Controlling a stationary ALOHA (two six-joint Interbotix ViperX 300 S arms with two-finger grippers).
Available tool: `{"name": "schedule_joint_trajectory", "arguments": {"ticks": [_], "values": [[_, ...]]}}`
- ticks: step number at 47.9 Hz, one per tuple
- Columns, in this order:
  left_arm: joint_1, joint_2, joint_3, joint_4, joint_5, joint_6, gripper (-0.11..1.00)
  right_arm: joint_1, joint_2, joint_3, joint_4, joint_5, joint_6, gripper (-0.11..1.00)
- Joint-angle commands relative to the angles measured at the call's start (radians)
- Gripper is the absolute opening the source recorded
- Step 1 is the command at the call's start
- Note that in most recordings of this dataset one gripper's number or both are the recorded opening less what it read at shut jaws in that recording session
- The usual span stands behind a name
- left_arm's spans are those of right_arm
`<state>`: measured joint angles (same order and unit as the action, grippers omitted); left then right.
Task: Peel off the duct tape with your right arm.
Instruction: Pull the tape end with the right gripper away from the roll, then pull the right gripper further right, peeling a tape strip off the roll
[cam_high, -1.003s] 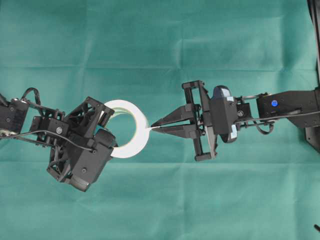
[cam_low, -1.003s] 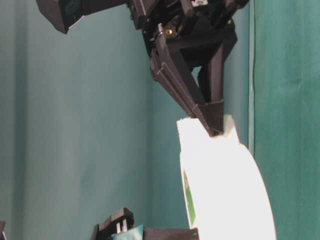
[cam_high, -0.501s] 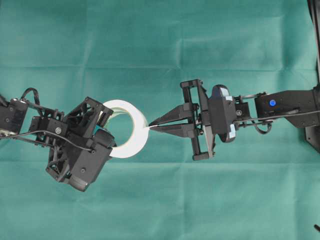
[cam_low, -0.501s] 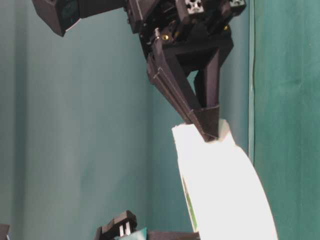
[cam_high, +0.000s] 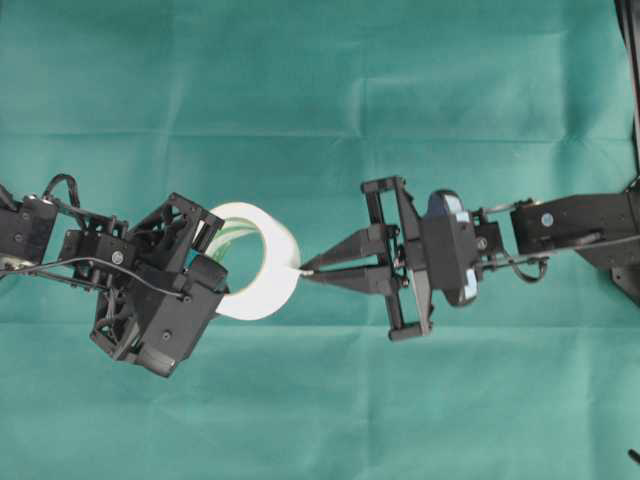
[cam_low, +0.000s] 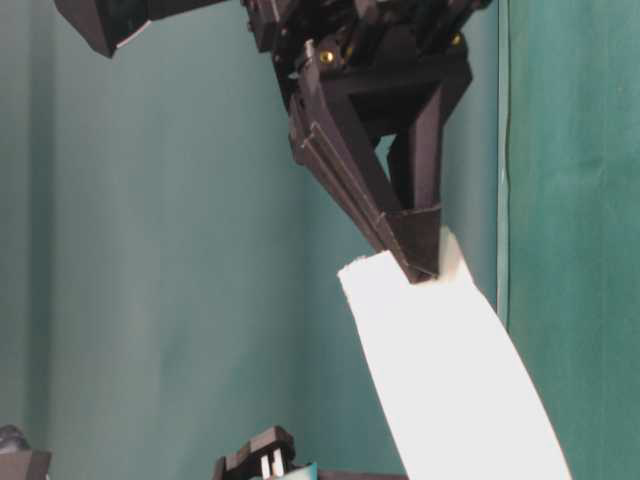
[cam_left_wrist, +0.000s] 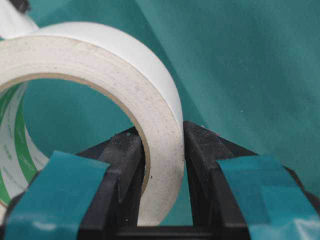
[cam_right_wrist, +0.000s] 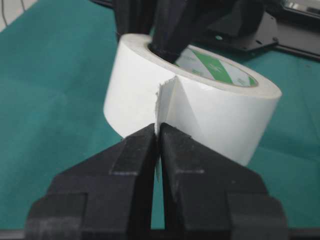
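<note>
Green cloth (cam_high: 320, 80) is covering the tabletop, creased in faint lines. Left gripper (cam_left_wrist: 162, 150), black with teal-taped fingers, is clamping the wall of the duct tape (cam_high: 262, 262), a smooth white ring with a green-printed core, lifted and tilted. Right gripper (cam_high: 305, 271), its pointed black fingers closed, is pinching the tape's loose tab (cam_right_wrist: 159, 107).

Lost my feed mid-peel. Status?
Left claw clamped on the tape roll wall. Right claw shut on the loose tab. Nothing in the way.
</note>
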<state>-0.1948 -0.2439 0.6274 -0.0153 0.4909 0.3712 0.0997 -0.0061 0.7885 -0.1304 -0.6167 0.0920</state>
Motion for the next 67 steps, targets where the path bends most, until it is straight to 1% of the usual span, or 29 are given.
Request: {"name": "schedule_joint_trajectory", "arguments": {"ticks": [1,24,36,46,61,67], "values": [[0.021,-0.020,-0.011,0.002,-0.009,-0.003,0.21,0.032,-0.011,-0.017,-0.005,-0.011,0.002,-0.09],[0.040,-0.017,-0.009,0.002,-0.006,-0.006,0.21,0.077,-0.003,-0.021,-0.005,-0.011,0.002,-0.09],[0.055,-0.017,-0.014,0.002,-0.006,-0.008,0.21,0.083,0.041,-0.055,-0.005,-0.028,0.005,-0.09],[0.086,-0.017,-0.008,0.002,-0.003,-0.049,0.21,0.097,0.063,-0.072,-0.005,-0.054,0.005,-0.09],[0.124,-0.018,-0.009,0.000,-0.003,-0.054,0.21,0.115,0.078,-0.084,-0.005,-0.055,0.009,-0.09],[0.140,-0.018,-0.011,0.002,-0.003,-0.075,0.21,0.121,0.083,-0.089,-0.003,-0.055,0.009,-0.09]]}}
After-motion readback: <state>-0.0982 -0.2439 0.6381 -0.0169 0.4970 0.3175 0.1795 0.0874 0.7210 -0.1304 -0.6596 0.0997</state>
